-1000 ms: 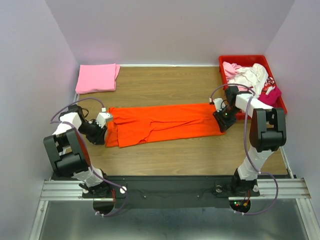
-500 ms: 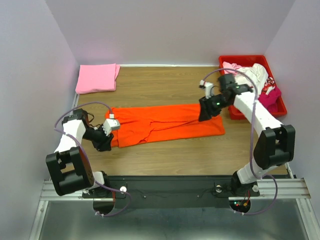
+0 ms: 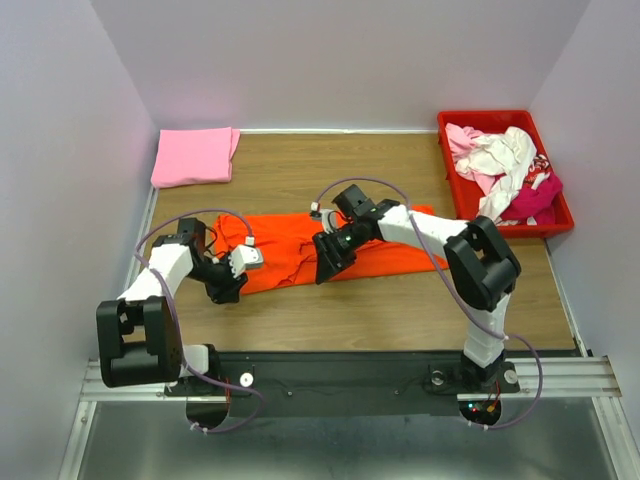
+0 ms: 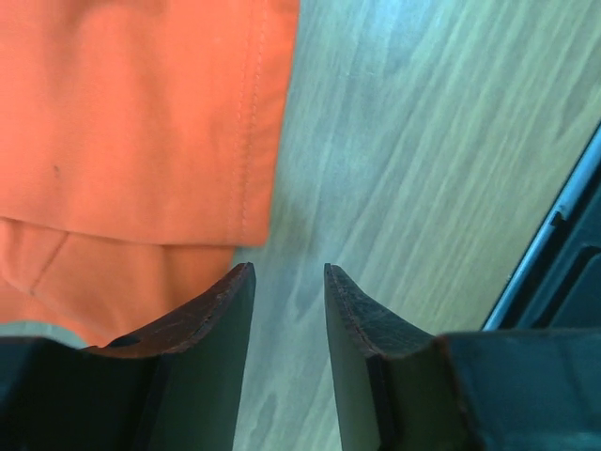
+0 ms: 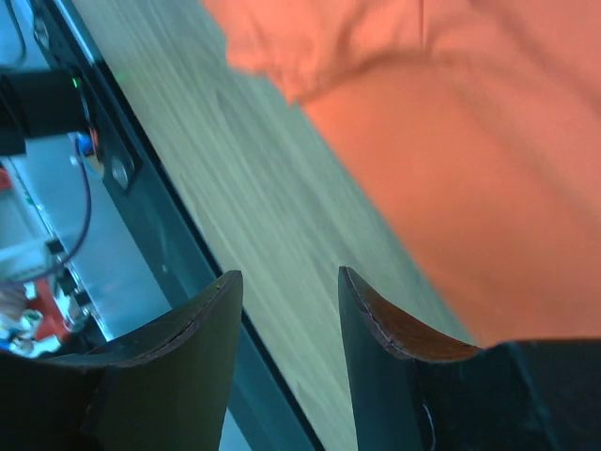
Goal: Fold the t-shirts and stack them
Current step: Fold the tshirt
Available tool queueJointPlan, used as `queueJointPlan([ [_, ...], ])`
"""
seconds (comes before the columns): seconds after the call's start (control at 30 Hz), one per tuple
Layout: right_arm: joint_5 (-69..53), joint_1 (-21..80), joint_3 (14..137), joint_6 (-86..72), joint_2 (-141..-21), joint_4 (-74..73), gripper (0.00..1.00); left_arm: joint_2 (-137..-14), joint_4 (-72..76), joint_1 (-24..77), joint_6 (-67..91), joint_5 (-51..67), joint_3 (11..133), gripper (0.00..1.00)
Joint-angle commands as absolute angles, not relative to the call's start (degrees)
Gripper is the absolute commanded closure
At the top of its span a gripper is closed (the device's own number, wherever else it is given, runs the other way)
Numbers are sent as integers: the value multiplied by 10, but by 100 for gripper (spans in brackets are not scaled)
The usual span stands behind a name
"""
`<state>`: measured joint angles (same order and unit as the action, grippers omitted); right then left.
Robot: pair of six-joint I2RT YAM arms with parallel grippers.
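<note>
Since half a second ago, the right gripper (image 3: pixel 328 262) has swung from the crate-side end of the orange t-shirt (image 3: pixel 285 245) to its middle. The left gripper (image 3: pixel 228 288) has slid a little along the shirt's near-left corner.

Only the top view shows the whole layout. The orange t-shirt lies stretched across the middle of the wooden surface (image 3: pixel 330 170). The pink t-shirt (image 3: pixel 193 156) sits folded at the far left corner. White t-shirts (image 3: pixel 500 160) and a magenta t-shirt (image 3: pixel 535 195) are heaped in the red crate (image 3: pixel 490 116) at the far right. It does not show how the fingers stand; the wrist views do.

In the left wrist view the fingers (image 4: pixel 207 348) are apart with bare surface (image 4: pixel 423 141) between them. The orange t-shirt (image 4: pixel 141 113) shows a stitched hem and a second layer beneath. It lies up and to the left, and its lower layer reaches the tip of the left-hand finger.

The right wrist view is blurred. Its fingers (image 5: pixel 394 329) are also apart over bare surface (image 5: pixel 235 188). The orange t-shirt (image 5: pixel 470 169), rumpled at its edge, fills the upper right and runs down to the right-hand finger. Whether it touches that finger cannot be told.
</note>
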<state>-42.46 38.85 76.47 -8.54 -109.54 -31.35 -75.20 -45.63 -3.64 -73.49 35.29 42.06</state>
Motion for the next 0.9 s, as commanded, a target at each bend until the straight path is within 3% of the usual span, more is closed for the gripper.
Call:
queueJointPlan([
  [0.0, -441, 400, 808, -152, -1127, -244, 49, -765, -439, -12, -716, 350, 424, 54],
  [0.5, -454, 426, 838, -247, -1196, -164, 46, -849, -453, -10, -689, 395, 466, 56],
  [0.6, -456, 425, 840, -248, -1194, -162, 46, -848, -471, -11, -699, 414, 481, 62],
  [0.87, -451, 425, 843, -240, -1187, -163, 46, -860, -476, -11, -691, 429, 502, 90],
])
